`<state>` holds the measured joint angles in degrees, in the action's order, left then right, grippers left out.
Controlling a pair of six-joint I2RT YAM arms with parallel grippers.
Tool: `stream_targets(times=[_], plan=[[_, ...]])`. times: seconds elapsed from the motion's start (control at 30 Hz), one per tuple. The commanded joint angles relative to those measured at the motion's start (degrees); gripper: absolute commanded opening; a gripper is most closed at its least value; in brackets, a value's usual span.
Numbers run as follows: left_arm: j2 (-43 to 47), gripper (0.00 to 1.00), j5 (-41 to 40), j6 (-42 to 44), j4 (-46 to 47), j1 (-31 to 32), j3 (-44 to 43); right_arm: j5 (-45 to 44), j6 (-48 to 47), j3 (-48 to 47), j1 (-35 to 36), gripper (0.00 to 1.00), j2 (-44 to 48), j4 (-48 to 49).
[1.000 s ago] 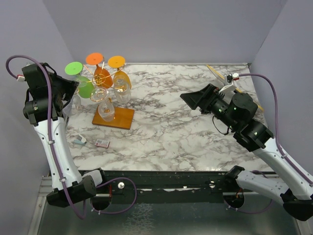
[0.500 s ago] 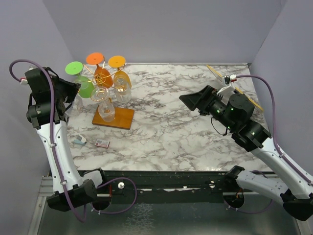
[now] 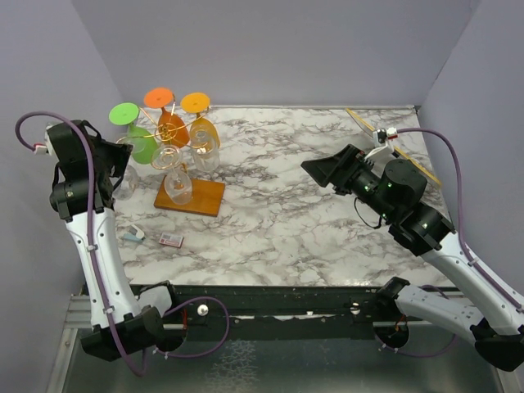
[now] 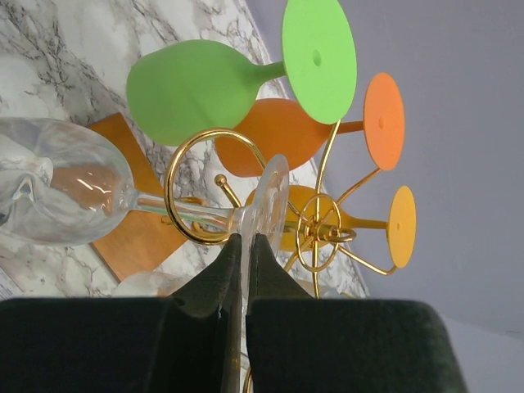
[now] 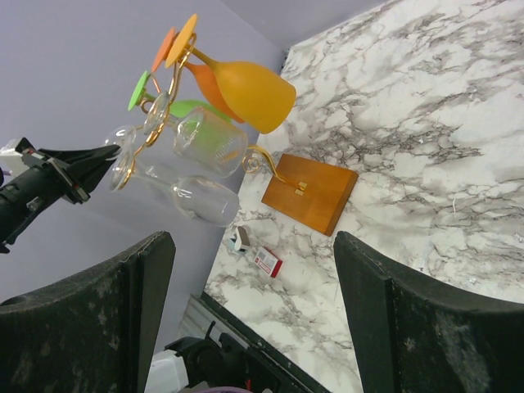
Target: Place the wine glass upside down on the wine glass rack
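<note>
Marble table [image 3: 327, 221], white with grey veining, fills my top view.

Right arm comes in from 4 o'clock. The right gripper [image 3: 323, 168] hangs over the slab near 2 o'clock, fingers spread wide with nothing between them, well apart from everything else.

Left arm stands at 9 o'clock. The left gripper [image 4: 243, 239] is up against the rack, fingers drawn together on the thin rim of a clear foot.

Wine glass rack [image 3: 169, 155] sits at 10 o'clock: gold wire, with curled arms spreading from a central post on an orange-brown wooden base [image 3: 203, 196].

Hanging on it, feet up and mouths down:
- green glass [image 3: 141, 146], on the 9 o'clock side
- orange glass [image 3: 172, 127], at 12 o'clock
- amber glass [image 3: 203, 131], at 2 o'clock
- clear glasses [image 3: 205, 154], lower, toward the base

The wine glass [image 4: 57, 192] I am handling is clear. Its stem passes through one curled gold arm, with the bowl on the far side of the loop and the foot on my side, pinched at its edge by the left fingers. On the left wrist view the bowl shows only reflections.

At 8 o'clock, near the table edge, lies a small red-and-white box [image 3: 170, 240]. Its print is too small to read. Just beside it is a pale blue item [image 3: 133, 235] that I cannot identify.
</note>
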<state>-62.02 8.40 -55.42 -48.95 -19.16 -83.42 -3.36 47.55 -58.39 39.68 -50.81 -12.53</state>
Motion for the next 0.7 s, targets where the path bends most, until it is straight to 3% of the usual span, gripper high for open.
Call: stream_targets(times=[0.0,0.33,0.67], plan=[[0.55,0.02,-0.1,-2.12,-4.33,0.79,2.56,-1.07,0.09,-0.38,0.03,0.83,0.54,0.32],[3.65,0.15,-5.35,-3.91,-5.19,0.79,6.31,0.16,-0.39,-0.91,0.05,0.83,-0.19,-0.05],[5.73,0.56,-5.06,-1.8,-2.44,0.79,10.63,1.3,0.16,-0.97,0.04,0.83,-0.45,0.36]])
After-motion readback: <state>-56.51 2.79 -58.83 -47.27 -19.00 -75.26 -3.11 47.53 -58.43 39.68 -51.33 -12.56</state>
